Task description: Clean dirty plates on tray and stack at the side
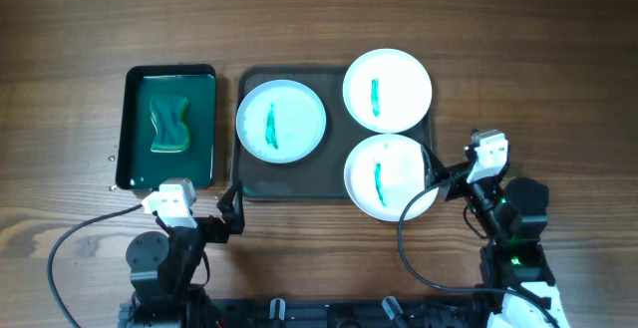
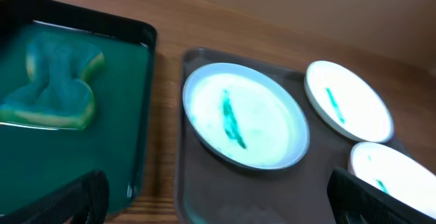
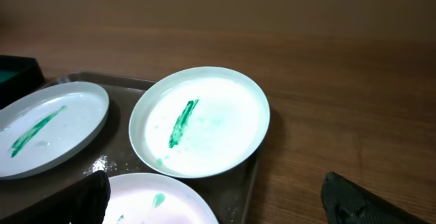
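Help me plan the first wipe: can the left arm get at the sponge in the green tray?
Probably yes. The sponge lies uncovered in the green tray, ahead of the open left gripper, past only the tray's wall.

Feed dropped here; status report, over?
Left gripper, right gripper open, empty. Three plates smeared, all on tray. Sponge lies in green tray.

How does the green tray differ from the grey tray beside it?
The green tray is narrower than the grey tray. The green tray holds a sponge; the grey tray carries three smeared white plates. The green tray has taller walls; the grey tray is shallow. Both are rectangular, side by side on the table.
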You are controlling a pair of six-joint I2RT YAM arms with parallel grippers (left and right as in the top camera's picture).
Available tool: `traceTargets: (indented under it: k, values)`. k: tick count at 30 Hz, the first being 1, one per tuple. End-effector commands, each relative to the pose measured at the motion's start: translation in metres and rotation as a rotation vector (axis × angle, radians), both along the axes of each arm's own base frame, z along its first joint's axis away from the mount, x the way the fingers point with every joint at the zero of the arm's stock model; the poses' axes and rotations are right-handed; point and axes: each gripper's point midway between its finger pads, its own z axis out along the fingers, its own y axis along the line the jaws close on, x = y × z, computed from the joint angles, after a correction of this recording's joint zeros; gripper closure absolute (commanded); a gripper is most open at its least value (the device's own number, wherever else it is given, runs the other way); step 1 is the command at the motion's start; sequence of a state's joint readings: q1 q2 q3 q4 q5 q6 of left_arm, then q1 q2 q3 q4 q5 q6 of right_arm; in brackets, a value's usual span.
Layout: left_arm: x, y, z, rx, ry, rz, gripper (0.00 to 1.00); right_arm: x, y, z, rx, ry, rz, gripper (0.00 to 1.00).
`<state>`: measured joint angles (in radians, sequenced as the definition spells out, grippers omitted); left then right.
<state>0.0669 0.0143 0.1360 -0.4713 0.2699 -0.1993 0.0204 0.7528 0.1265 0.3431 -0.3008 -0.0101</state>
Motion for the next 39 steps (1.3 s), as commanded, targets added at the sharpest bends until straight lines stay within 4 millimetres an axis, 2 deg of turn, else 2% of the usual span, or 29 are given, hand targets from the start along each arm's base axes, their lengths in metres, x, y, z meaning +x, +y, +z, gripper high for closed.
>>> traceTargets:
  k: [1, 2, 9, 14, 18, 22, 26, 29, 32, 34, 37, 39]
  values:
    - [0.001, 0.054, -0.002, 0.15, 0.005, 0.286, 0.0, -0.001, 0.006, 0.003, -0.004, -0.015, 0.038, 0.0]
    - [0.0, 0.062, -0.002, 0.165, 0.007, 0.327, 0.0, -0.001, 0.006, 0.003, -0.004, -0.016, 0.038, 0.0]
    - [0.0, 0.063, -0.001, 0.167, 0.006, 0.332, 0.0, 0.0, 0.006, 0.006, -0.006, -0.023, 0.039, 0.0]
    - [0.01, 0.042, 0.028, 0.115, -0.118, 0.222, 0.0, 0.006, 0.006, 0.025, -0.005, -0.033, 0.039, 0.0]
    - [0.009, 0.036, 0.048, 0.106, -0.113, 0.191, 0.0, 0.011, 0.007, 0.041, -0.015, 0.0, 0.049, 0.0]
    - [0.014, 0.032, 0.087, 0.139, -0.021, 0.145, 0.0, 0.016, 0.014, 0.064, -0.013, 0.029, 0.093, 0.0]
    - [0.031, 0.032, 0.121, 0.145, 0.204, 0.12, 0.0, 0.021, 0.021, 0.078, 0.005, 0.126, 0.134, 0.0]
    - [0.041, 0.032, 0.131, 0.145, 0.398, 0.101, 0.0, 0.028, 0.026, 0.085, 0.022, 0.23, 0.164, 0.0]
    - [0.055, 0.032, 0.136, 0.141, 0.59, 0.084, 0.0, 0.037, 0.043, 0.092, 0.035, 0.354, 0.284, 0.0]
    - [0.063, 0.032, 0.131, 0.134, 0.664, 0.074, 0.0, 0.041, 0.054, 0.091, 0.061, 0.431, 0.361, 0.0]
    - [0.073, 0.027, 0.112, 0.111, 0.742, 0.044, 0.0, 0.048, 0.096, 0.104, 0.248, 0.455, 0.617, 0.0]
    - [0.081, 0.025, 0.102, 0.098, 0.77, 0.029, 0.0, 0.065, 0.113, 0.109, 0.447, 0.51, 0.667, 0.0]
